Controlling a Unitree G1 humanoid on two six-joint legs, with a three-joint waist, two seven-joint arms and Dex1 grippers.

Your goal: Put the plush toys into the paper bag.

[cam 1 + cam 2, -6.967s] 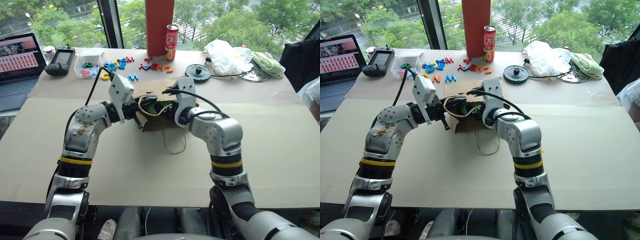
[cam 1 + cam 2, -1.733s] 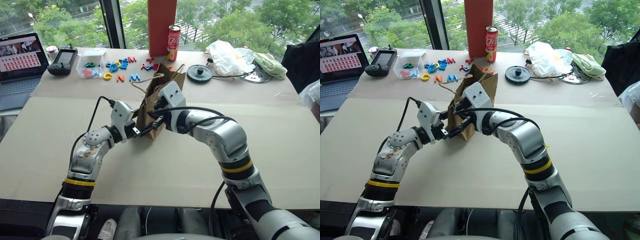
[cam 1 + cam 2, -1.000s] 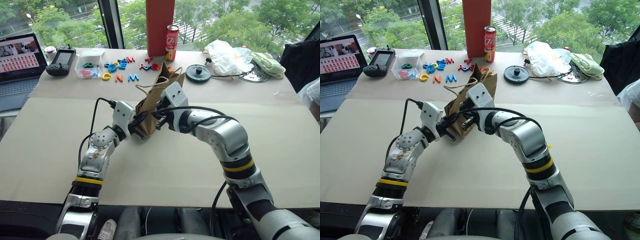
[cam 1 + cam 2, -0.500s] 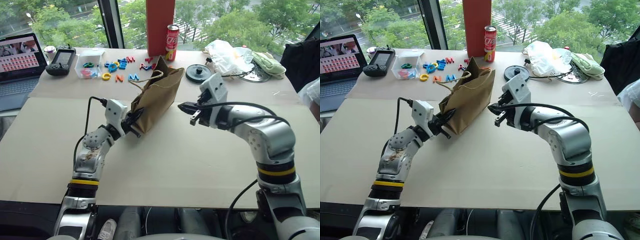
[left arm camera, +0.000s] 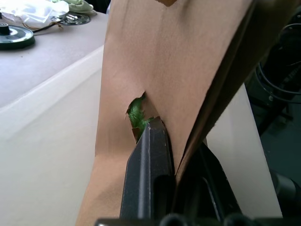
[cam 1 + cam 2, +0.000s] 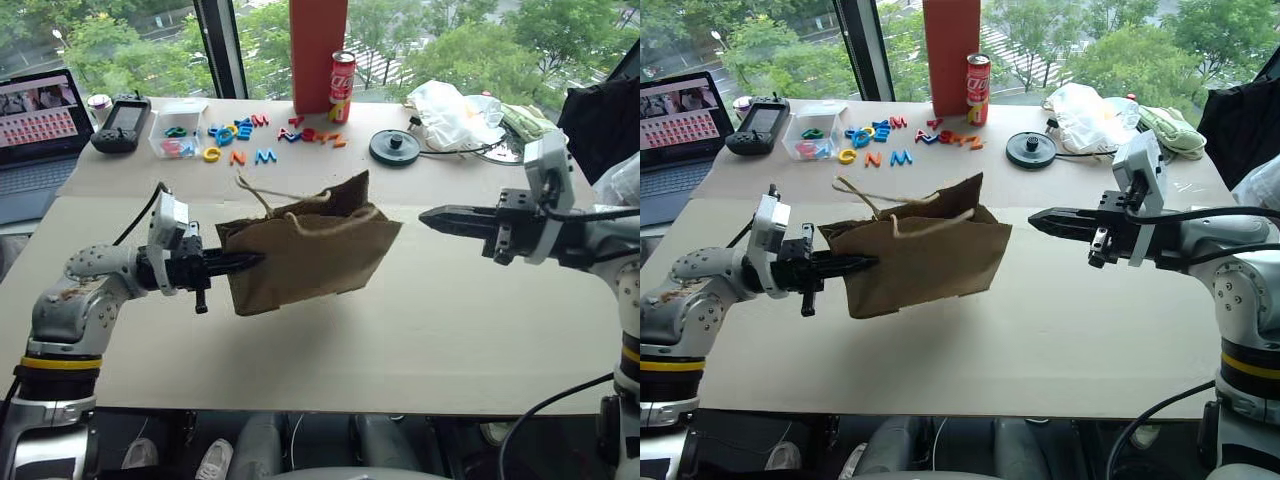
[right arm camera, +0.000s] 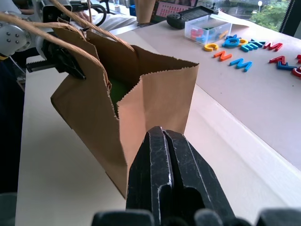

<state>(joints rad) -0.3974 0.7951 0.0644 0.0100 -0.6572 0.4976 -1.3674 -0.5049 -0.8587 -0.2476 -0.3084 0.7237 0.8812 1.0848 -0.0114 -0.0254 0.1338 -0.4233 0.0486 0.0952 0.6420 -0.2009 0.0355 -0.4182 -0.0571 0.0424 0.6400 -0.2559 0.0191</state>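
Paper bag [image 6: 310, 255] above table [image 6: 450, 330], letters [image 6: 240, 130], can [image 6: 342, 85] behind

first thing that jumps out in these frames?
The brown kraft paper bag, held up off the tan table at centre by the left gripper, shut on the bag's edge. Bright green plush shows through a tear beside that grip. The right gripper hangs shut and empty to the bag's right, pointing at it; colourful letters and a red soda can sit behind.
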